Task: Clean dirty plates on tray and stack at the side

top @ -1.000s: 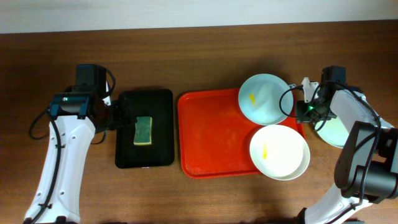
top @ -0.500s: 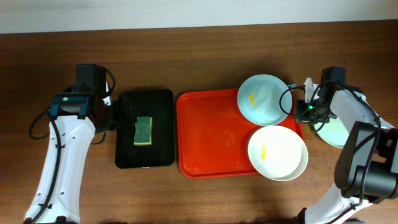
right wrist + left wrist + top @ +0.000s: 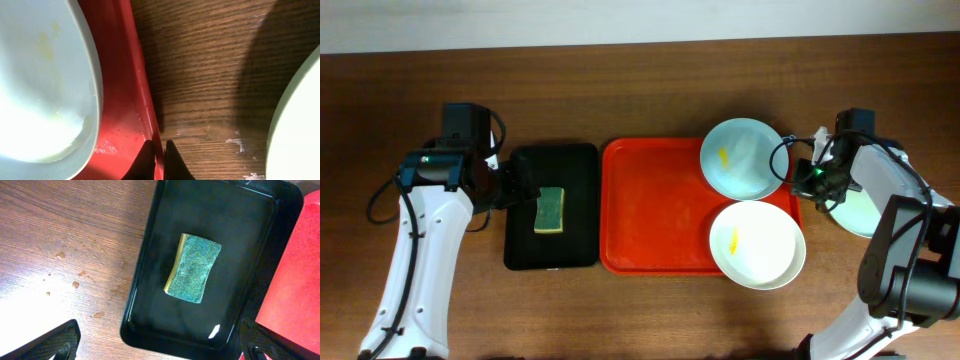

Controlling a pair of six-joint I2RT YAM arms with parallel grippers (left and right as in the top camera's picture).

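The orange-red tray [image 3: 650, 215] lies mid-table with two plates on its right side: a pale mint one [image 3: 744, 158] at the back with a yellow smear, and a white one [image 3: 757, 243] at the front with a yellow smear. A third plate [image 3: 860, 208] lies on the table at the far right, partly under the right arm. My right gripper [image 3: 802, 178] is shut on the tray's right rim [image 3: 145, 115], one finger on each side of it. My left gripper [image 3: 510, 187] is open above the black tray [image 3: 210, 265] with the sponge [image 3: 193, 268].
The black tray [image 3: 552, 205] with the green-yellow sponge [image 3: 550, 210] sits left of the orange-red tray, almost touching it. Water drops and a glare patch mark the wood [image 3: 60, 270] left of the black tray.
The orange-red tray with its two plates has slid a little to the left, closing the gap to the black tray. The right gripper stays shut on its rim. The left arm has not moved.
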